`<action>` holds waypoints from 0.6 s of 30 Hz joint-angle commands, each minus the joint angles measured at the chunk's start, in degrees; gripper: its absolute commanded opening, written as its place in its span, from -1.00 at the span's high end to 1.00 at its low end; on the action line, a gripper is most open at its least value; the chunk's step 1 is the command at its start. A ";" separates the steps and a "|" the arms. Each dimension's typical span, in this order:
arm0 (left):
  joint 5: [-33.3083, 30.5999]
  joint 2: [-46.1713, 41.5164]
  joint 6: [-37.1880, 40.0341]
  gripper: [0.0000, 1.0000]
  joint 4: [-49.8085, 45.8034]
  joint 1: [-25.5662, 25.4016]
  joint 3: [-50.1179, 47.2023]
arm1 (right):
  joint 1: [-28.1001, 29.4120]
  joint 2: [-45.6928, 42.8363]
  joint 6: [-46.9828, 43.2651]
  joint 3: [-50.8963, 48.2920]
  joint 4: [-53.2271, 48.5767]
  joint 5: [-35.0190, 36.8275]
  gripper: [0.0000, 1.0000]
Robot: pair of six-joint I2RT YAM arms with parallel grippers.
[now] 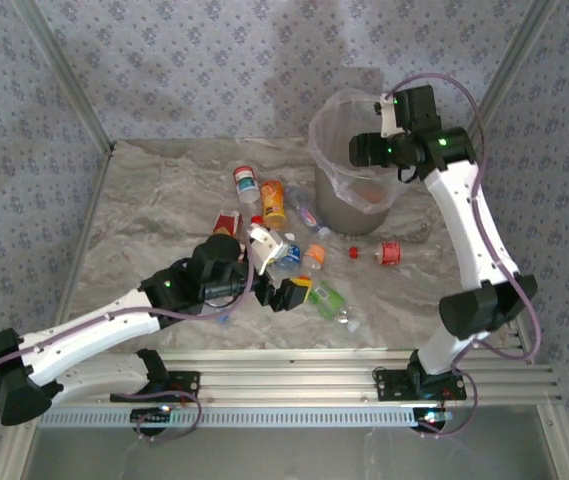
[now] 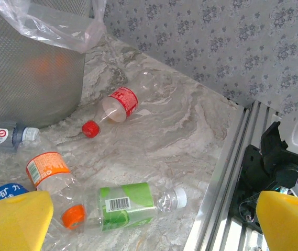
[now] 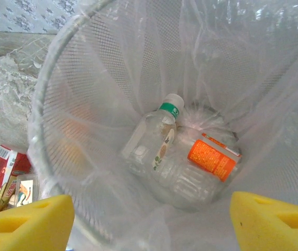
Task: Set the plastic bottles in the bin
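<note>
The left claw (image 2: 149, 222) is hanging spread wide over the tabletop (image 2: 190, 130), its yellow pads (image 2: 12, 219) sitting at opposite lower corners of the wrist view and pinching nothing. Beneath it a green-labelled bottle (image 2: 125, 205) is lying on its side, its long axis running left to right and its white cap pointing right toward the metal rail (image 2: 227, 172). Just beside it an orange-labelled bottle (image 2: 49, 172) is lying slantwise, its orange cap pointing at the lower edge of the view. Farther off, a red-labelled bottle (image 2: 120, 104) is lying with its red cap pointing down-left toward the bin (image 2: 28, 78). A blue-labelled bottle (image 2: 2, 191) is being cut off by the left pad and the frame edge. The right claw (image 3: 149, 225) is hovering over the bin's mouth, jaws standing wide apart around nothing. On the bin's bottom a clear bottle (image 3: 156, 146) is lying with its white cap pointing up-right, touching a second orange bottle (image 3: 211, 159), both in plain view inside the liner.
</note>
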 commanded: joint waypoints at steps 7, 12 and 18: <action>-2.47 -2.54 6.01 -0.99 -7.11 -0.43 0.82 | 8.69 -16.63 2.01 -16.76 0.11 7.78 -0.57; -2.03 -4.14 8.41 -0.99 -12.24 -0.37 2.09 | 15.08 -23.12 2.60 -26.75 -0.50 7.47 -0.57; -0.62 -6.56 10.78 -0.99 -15.99 -0.41 2.45 | 20.66 -26.72 4.89 -37.52 -0.19 3.94 -0.60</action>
